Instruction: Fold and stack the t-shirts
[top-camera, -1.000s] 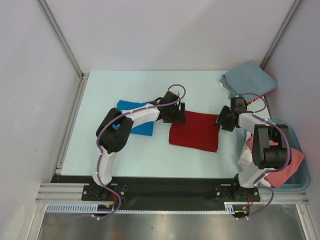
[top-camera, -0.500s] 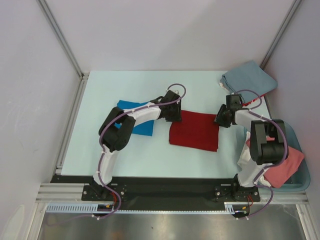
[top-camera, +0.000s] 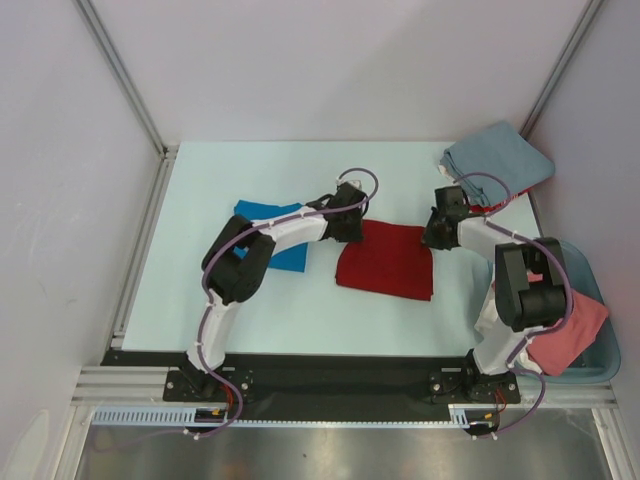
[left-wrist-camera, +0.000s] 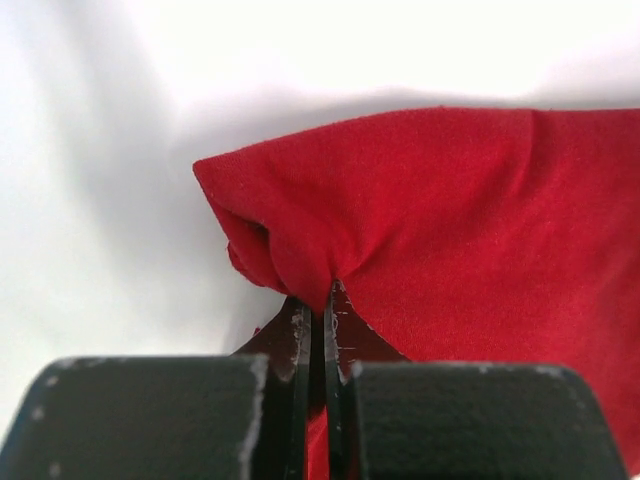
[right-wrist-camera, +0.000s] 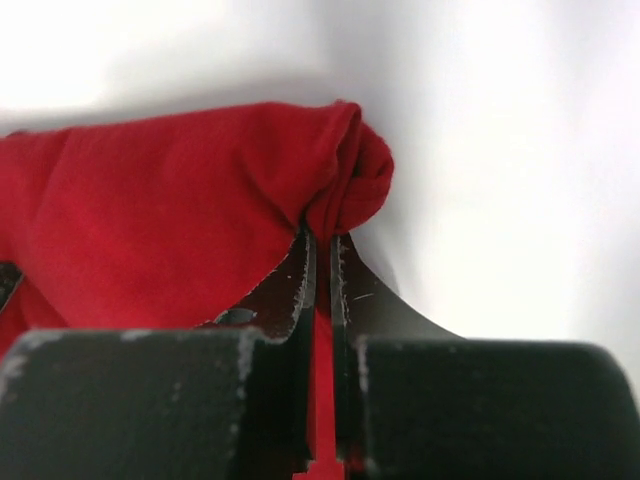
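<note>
A crimson red t-shirt (top-camera: 387, 261) lies folded in the middle of the table. My left gripper (top-camera: 354, 222) is shut on its far left corner, and the red cloth (left-wrist-camera: 450, 210) bunches up between the closed fingers. My right gripper (top-camera: 430, 232) is shut on the far right corner, where the red fabric (right-wrist-camera: 180, 220) is pinched in the same way. A bright blue t-shirt (top-camera: 275, 240) lies folded to the left, partly under the left arm.
A grey-blue shirt (top-camera: 500, 160) lies at the back right corner. A blue basket (top-camera: 592, 372) at the right front holds a salmon-pink shirt (top-camera: 570, 335) and white cloth (top-camera: 488, 312). Metal frame posts and white walls surround the table (top-camera: 250, 175).
Both grippers have closed on the red shirt's far corners. The right gripper moved a little to the left, the left one hardly moved, and the shirt's far edge has drawn in slightly.
</note>
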